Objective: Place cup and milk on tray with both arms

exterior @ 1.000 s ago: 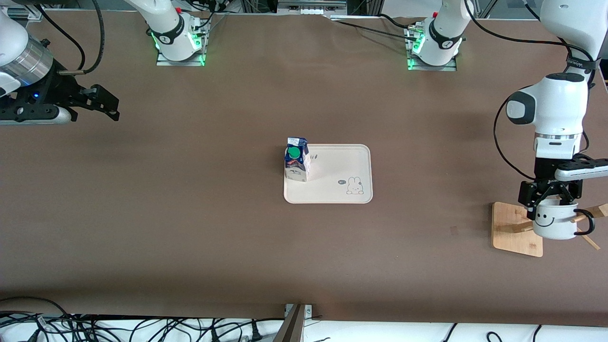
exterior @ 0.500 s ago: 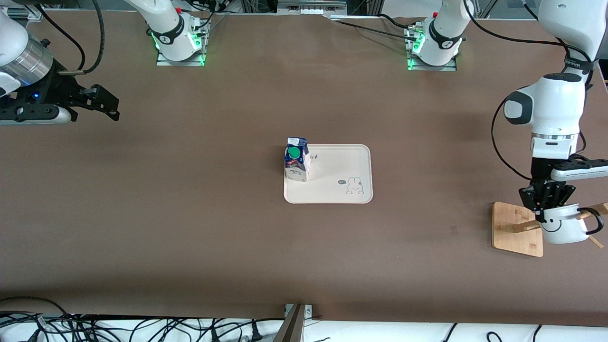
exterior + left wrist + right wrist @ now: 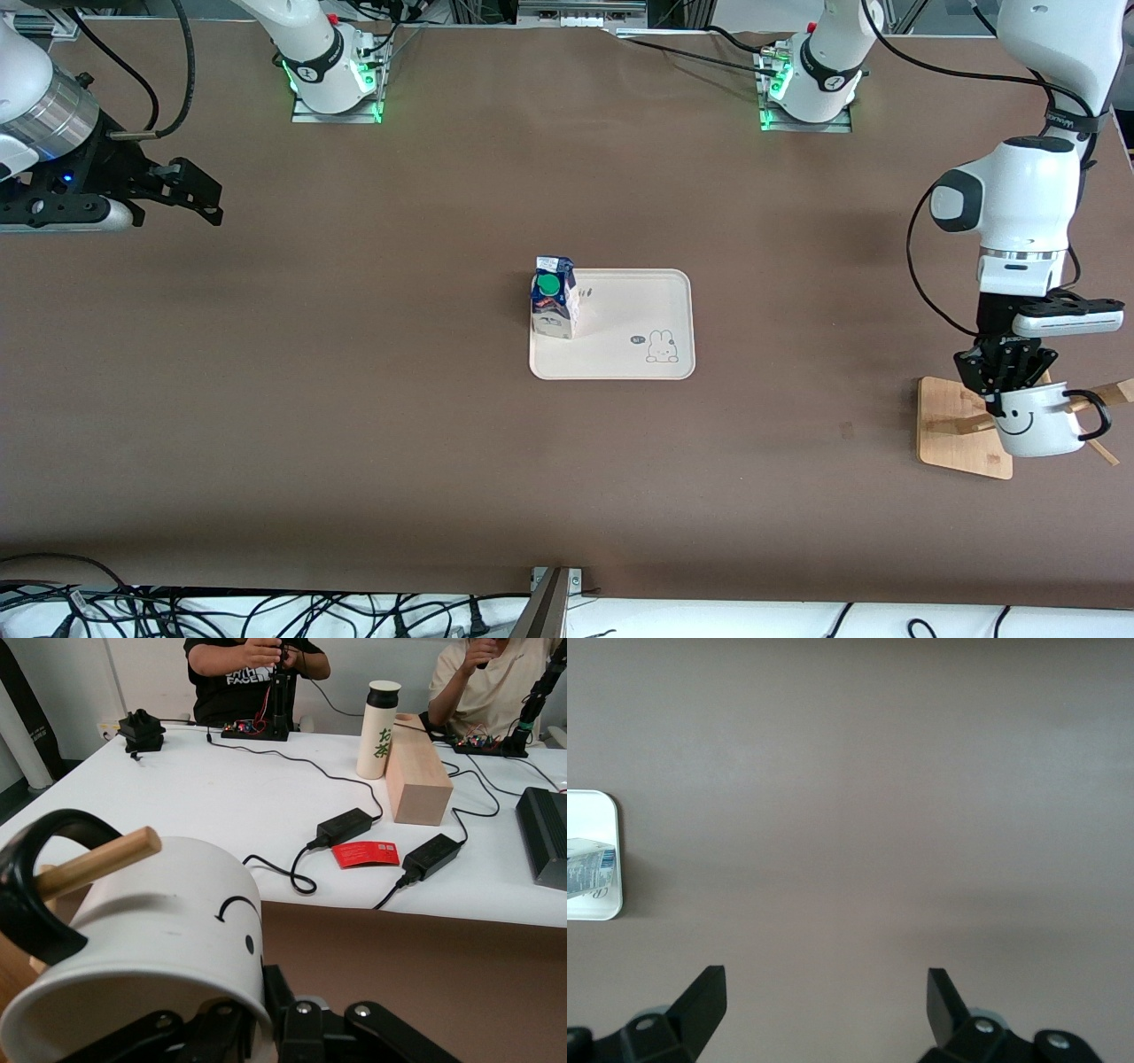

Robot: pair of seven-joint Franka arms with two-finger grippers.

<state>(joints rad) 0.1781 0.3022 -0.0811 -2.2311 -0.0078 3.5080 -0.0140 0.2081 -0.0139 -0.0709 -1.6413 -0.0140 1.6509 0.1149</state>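
Observation:
The cup (image 3: 1036, 427), a white mug with a smiley face and a black handle, hangs over the wooden rack with a peg (image 3: 1107, 392) through its handle. My left gripper (image 3: 1005, 390) is shut on the cup's rim, one finger inside and one outside. In the left wrist view the cup (image 3: 151, 930) fills the foreground, with the peg (image 3: 97, 864) in the handle and the left gripper (image 3: 266, 997) at the rim. The milk (image 3: 553, 301) stands upright on the tray (image 3: 638, 306), at its edge toward the right arm's end. My right gripper (image 3: 208, 195) waits open over bare table; it shows open in its wrist view (image 3: 824, 992).
The square wooden rack base (image 3: 952, 425) lies under the cup at the left arm's end of the table. The right wrist view shows a tray corner (image 3: 594, 904) with the milk (image 3: 589, 868) on it. Cables run along the table's near edge (image 3: 266, 611).
The left hand has turned and shifted slightly with the cup, which tilted and then settled a little lower on the peg. The right arm, milk and tray have not moved.

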